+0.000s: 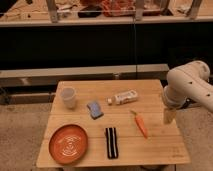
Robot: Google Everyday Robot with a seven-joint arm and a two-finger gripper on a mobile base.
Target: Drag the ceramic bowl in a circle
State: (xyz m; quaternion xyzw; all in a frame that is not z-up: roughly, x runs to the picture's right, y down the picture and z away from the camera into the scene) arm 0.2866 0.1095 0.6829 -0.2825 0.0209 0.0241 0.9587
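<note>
The ceramic bowl (68, 144) is a wide, shallow orange-red dish with a faint white line pattern inside. It sits at the front left corner of the wooden table (150, 150). My gripper (168, 116) hangs from the white arm (187, 85) at the table's right edge, far from the bowl, next to the carrot (141, 124). It holds nothing that I can see.
A small white cup (68, 97) stands at the back left. A blue sponge (94, 109) lies near the middle, a white bottle (123, 98) lies on its side behind it, and a black striped object (111, 142) lies at the front. A dark shelf unit stands behind the table.
</note>
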